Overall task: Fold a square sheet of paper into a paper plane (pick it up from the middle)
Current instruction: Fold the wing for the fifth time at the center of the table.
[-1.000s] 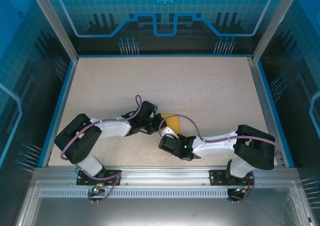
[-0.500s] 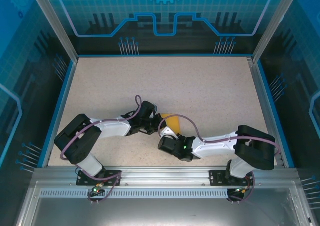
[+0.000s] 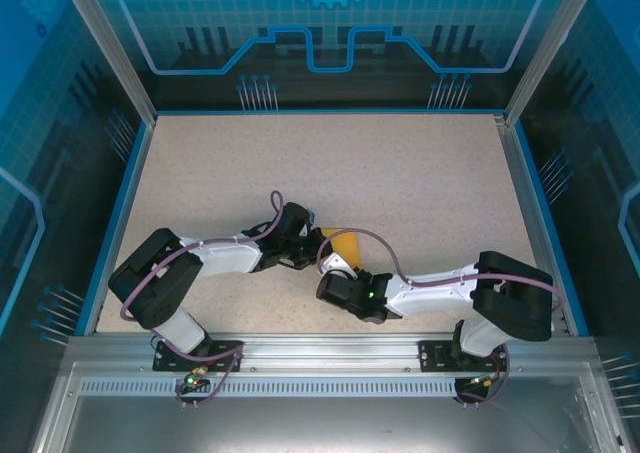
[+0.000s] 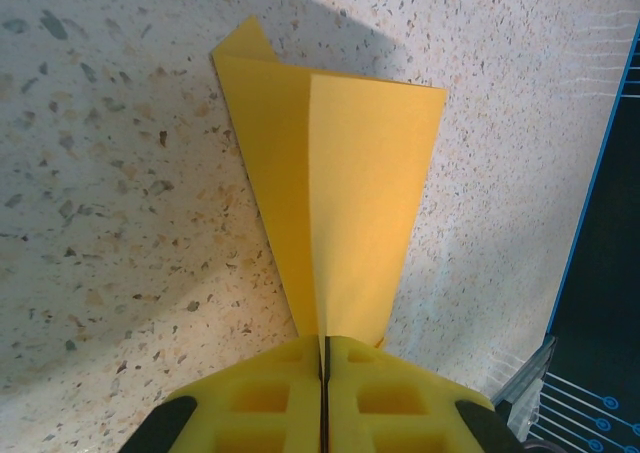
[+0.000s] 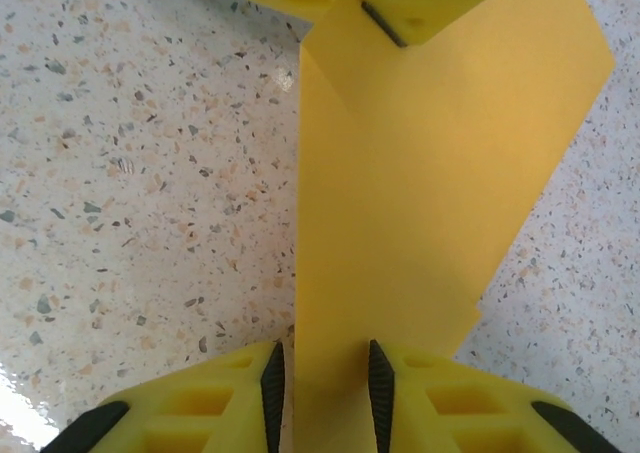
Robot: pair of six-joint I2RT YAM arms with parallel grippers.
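The paper (image 3: 346,243) is seen on the top camera as a small orange-yellow wedge lying low over the counter (image 3: 400,163), in the near middle, between the two arms. On the left wrist camera the paper (image 4: 350,193) is folded into a long, narrow wedge with a crease running down its length. It is broad at the far end, where one corner sticks out to the left, and narrows to a point at the near end. A shadow is cast by it on the speckled surface beyond.

That point is pinched by the left fingers (image 4: 345,378), which are pressed flat together with only a thin seam left between them. On the right wrist camera the same left fingers (image 5: 400,3) are seen at the top, clamped on the paper (image 5: 430,173) from the far side.

The opposite end of the paper is straddled by the right fingers (image 5: 378,373). Their dark pads are held apart, with a strip of the paper showing in the gap. The pads are not pressed onto it, so the right fingers are parted rather than clenched.

From above, the left fingers (image 3: 316,241) and the right fingers (image 3: 338,269) are brought close together at the paper, one from the left and one from the near right.
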